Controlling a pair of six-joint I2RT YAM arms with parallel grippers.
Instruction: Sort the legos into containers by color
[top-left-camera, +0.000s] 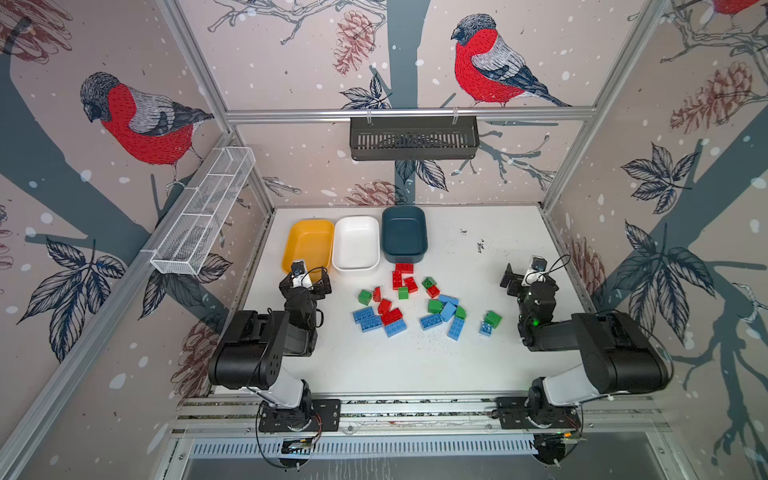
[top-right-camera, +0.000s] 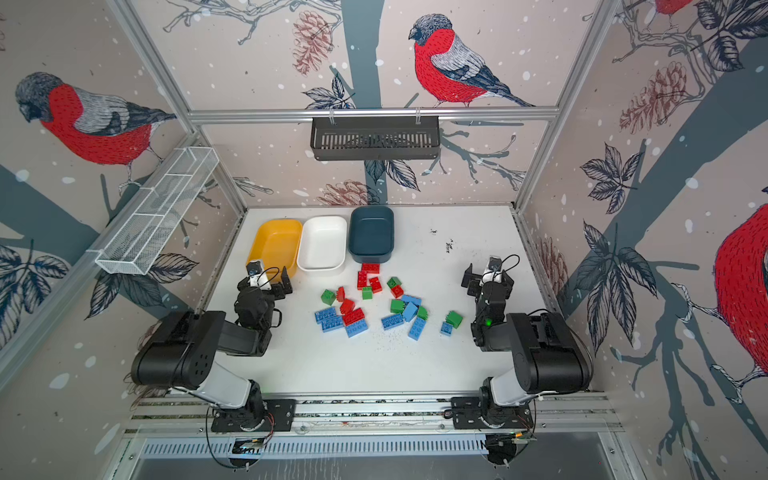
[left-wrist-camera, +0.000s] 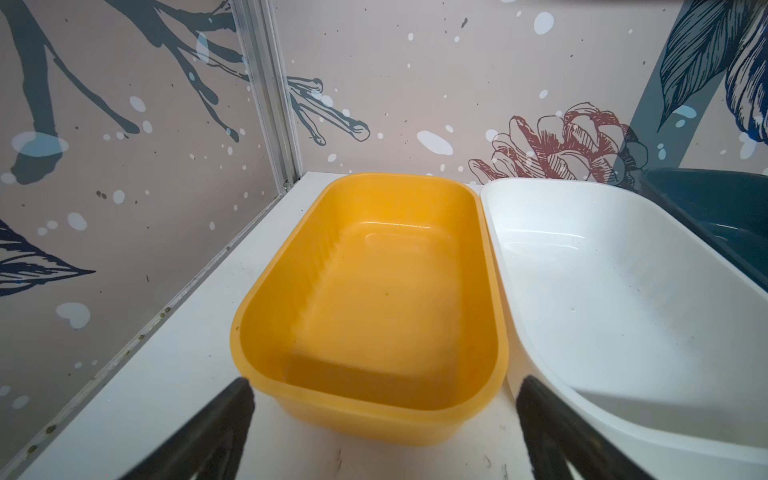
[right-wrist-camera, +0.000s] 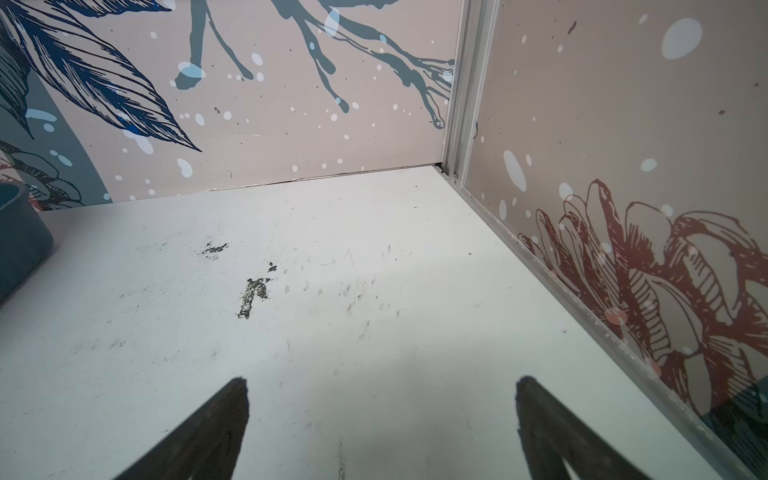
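Note:
Red, green and light blue legos lie scattered on the white table between the arms in both top views, among them a red brick (top-left-camera: 391, 316), a blue one (top-left-camera: 456, 328) and a green one (top-left-camera: 493, 318). Behind them stand three empty containers side by side: yellow (top-left-camera: 308, 243), white (top-left-camera: 356, 245) and dark teal (top-left-camera: 404, 235). My left gripper (top-left-camera: 306, 277) (left-wrist-camera: 384, 384) stands open at the near end of the yellow tub (left-wrist-camera: 374, 299), holding nothing. At the right my right gripper (top-left-camera: 530, 276) (right-wrist-camera: 382, 382) hangs open over bare table, apart from the bricks.
A white wire mesh basket (top-left-camera: 205, 212) hangs on the left wall and a dark slatted basket (top-left-camera: 413, 139) on the back rail. Patterned walls close the table on three sides. The teal tub's corner (right-wrist-camera: 20, 245) shows in the right wrist view.

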